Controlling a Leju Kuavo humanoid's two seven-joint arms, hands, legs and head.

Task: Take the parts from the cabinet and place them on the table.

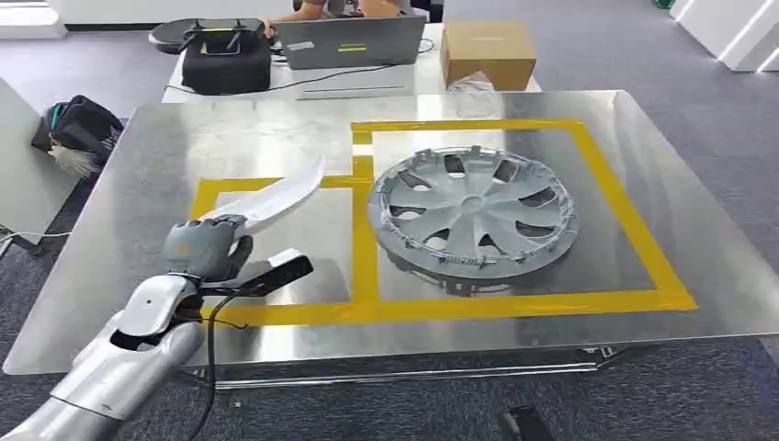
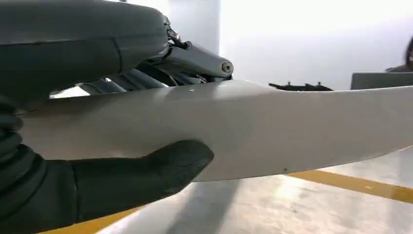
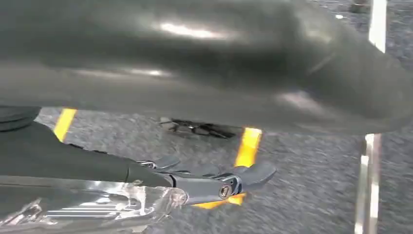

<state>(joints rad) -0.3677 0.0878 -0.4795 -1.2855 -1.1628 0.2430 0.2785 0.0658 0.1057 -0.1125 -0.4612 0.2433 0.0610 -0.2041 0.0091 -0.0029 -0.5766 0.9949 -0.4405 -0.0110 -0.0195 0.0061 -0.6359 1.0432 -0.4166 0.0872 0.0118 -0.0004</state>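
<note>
My left hand (image 1: 207,246) grips the near end of a long, curved white part (image 1: 276,197) and holds it a little above the steel table (image 1: 643,138), over the left yellow-taped box (image 1: 276,312). In the left wrist view the thumb (image 2: 141,180) presses under the white part (image 2: 272,126) while the fingers lie over its top. A grey wheel cover (image 1: 473,219) lies flat inside the right taped box. My right hand (image 3: 146,175) hangs over grey carpet, its fingers (image 3: 224,187) stretched beside crinkled clear plastic (image 3: 87,209); a grip on it is not discernible.
Behind the table stands a desk with a cardboard box (image 1: 487,53), a laptop (image 1: 349,41) and a black device (image 1: 225,60). A person sits behind it (image 1: 321,7). A clear bag (image 1: 473,92) lies at the table's far edge. A dark backpack (image 1: 78,129) sits left.
</note>
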